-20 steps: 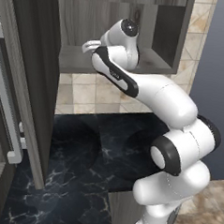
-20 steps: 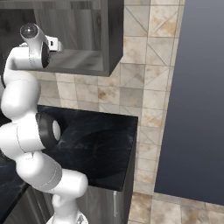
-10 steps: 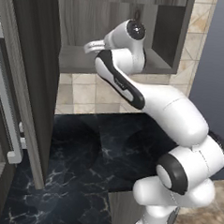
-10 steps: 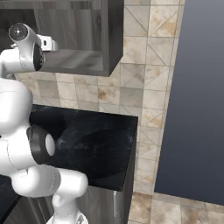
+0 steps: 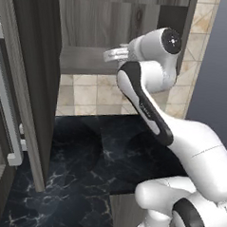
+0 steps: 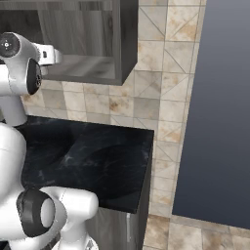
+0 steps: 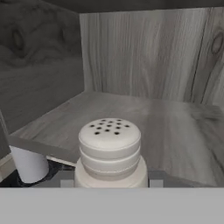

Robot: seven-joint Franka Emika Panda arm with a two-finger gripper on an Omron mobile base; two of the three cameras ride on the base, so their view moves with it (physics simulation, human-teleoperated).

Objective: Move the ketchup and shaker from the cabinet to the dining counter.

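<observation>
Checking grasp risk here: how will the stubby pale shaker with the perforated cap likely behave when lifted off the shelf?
The stubby pale shaker looks rigid and light. Its wide, short body should resist tipping. Its smooth round sides might slip or roll if dropped.

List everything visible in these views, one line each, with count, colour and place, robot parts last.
Stubby pale grey-white shaker with a perforated cap: one, off-white, upright in the hand view, between the finger tips, at the cabinet opening.
Grey wood-grain wall cabinet: one, grey, above the counter, door swung open at left.
Black marble-veined counter top: one, black with white veins, under the cabinet.
Beige tiled wall: one, tan and cream, behind the counter.
White arm: one, white with dark joints, reaching up to the cabinet.
Gripper: one, light grey tips, closed on the shaker's sides.
</observation>
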